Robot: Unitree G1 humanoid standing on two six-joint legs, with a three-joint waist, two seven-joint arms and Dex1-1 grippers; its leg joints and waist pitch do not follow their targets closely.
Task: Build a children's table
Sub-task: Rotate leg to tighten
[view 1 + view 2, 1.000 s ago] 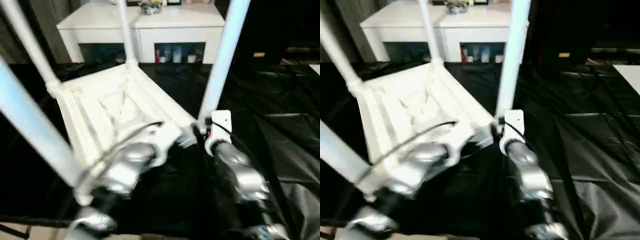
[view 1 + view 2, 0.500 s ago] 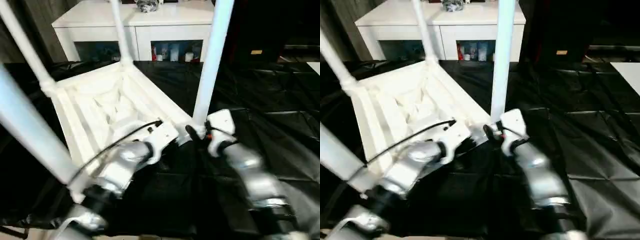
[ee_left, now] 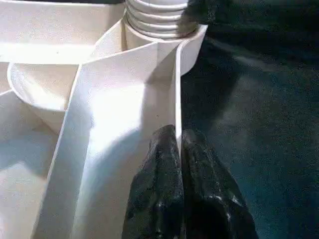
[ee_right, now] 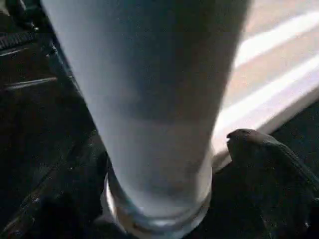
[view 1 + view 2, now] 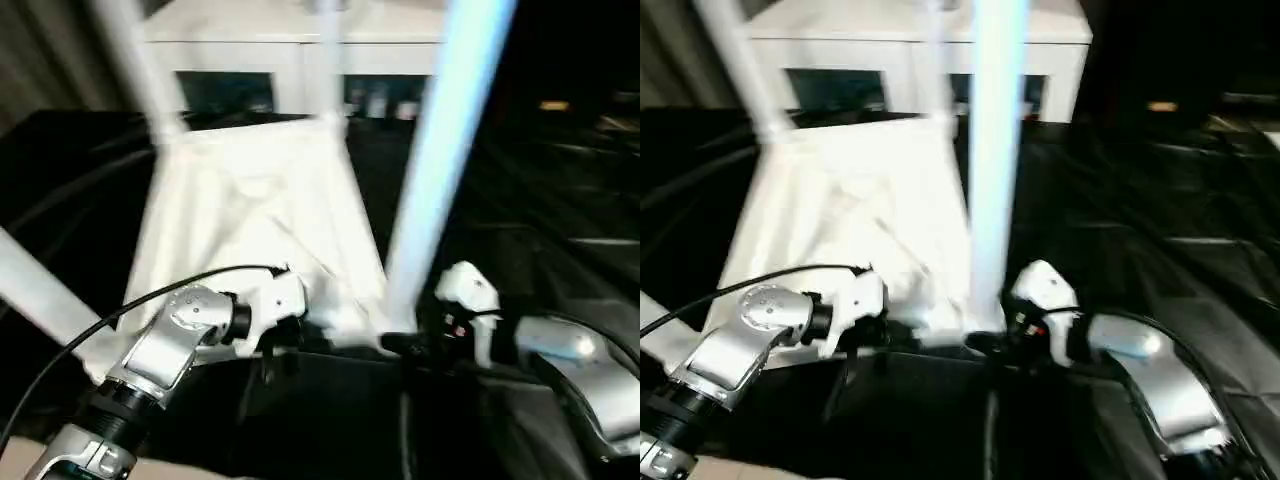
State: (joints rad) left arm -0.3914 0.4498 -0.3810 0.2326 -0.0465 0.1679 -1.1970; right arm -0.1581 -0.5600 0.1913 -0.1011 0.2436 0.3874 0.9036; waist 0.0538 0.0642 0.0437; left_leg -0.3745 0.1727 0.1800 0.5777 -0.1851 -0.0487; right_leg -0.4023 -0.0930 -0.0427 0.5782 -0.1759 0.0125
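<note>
Nearest, the tabletop point(image 5: 250, 215) is laid upside down on the black sheet point(image 5: 1160, 200), ribbed underside up, presumably so that the legs can be stood in the corner sockets. At its near edge the left gripper point(image 3: 178, 149) is seen with its fingers pressed together, one either side of the thin rim wall, probably to steady the top. To the right, the right gripper point(image 4: 164, 199) is spread wide around the base of the near right leg point(image 5: 992, 150), one finger point(image 4: 269, 164) just beside it; no squeeze can be confirmed. Farther off, two more legs point(image 5: 140, 70) stand in the far corners, and a white cabinet point(image 5: 910, 50) is set beyond.
</note>
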